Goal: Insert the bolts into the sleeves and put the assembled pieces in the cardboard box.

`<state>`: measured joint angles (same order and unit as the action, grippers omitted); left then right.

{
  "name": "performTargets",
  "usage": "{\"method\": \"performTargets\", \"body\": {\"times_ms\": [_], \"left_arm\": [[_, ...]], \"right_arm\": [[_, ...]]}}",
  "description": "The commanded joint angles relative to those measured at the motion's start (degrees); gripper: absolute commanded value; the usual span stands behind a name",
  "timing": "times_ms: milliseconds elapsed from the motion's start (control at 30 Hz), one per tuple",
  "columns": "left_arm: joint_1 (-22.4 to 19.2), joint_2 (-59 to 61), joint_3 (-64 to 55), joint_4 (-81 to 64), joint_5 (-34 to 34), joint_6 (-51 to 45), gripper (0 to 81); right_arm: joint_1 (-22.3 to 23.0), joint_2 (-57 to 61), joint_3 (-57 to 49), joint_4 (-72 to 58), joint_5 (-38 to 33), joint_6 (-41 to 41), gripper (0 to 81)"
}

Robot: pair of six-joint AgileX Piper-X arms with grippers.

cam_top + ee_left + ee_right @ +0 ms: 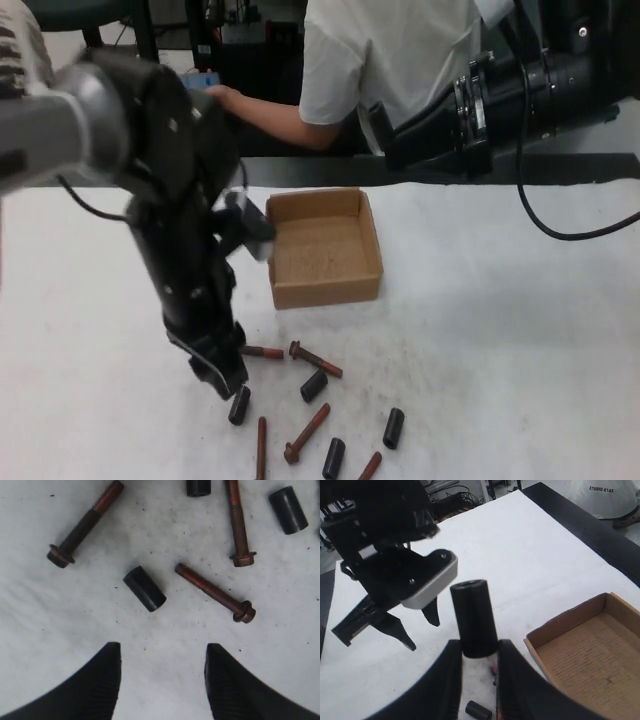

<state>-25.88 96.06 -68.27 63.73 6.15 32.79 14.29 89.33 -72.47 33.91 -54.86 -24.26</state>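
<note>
The right claw [478,647] is clenching a black sleeve [474,617] by its lower end, one finger pressing on each side. The sleeve is standing upright out of the grip, with its upper rim showing. The claw is holding it in the air above the white counter [520,330].

The cardboard box [325,290] is sitting open-topped about the middle of the counter, closer to the far edge than the scattered parts are.

The left claw [163,649] is hanging released and gripping nothing, its two fingers spread well apart. It is pointing down at the counter on the near-edge side of the box. The nearest sleeve [145,588] is lying on its side just ahead of the fingertips, in line with the gap between them and touching neither. A rust-brown bolt [216,593] is lying just beside that sleeve, not touching it. Its threaded end is pointing toward the sleeve and its flanged head away.

The loose bolts [306,433] and loose sleeves [314,386] are lying flat and scattered between the box and the near edge of the counter. The bolts and sleeves are lying as separate pieces.
</note>
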Motion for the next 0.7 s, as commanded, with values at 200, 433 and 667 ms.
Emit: {"method": "performTargets", "body": {"times_ms": [200, 433, 667], "left_arm": [[-1.9, 2.7, -0.4, -10.1, -3.6, 14.6, 48.3], [-2.0, 4.2, -0.3, -12.1, -3.6, 29.9, 36.5], [-2.1, 4.2, -0.3, -14.9, -3.6, 31.5, 34.9]], "right_arm": [[-0.2, -0.6, -0.4, -0.8, -1.4, 0.3, 0.8], [-0.2, -0.6, -0.4, -0.8, -1.4, 0.3, 0.8], [-0.2, -0.6, -0.4, -0.8, -2.8, 0.7, 0.8]]}}
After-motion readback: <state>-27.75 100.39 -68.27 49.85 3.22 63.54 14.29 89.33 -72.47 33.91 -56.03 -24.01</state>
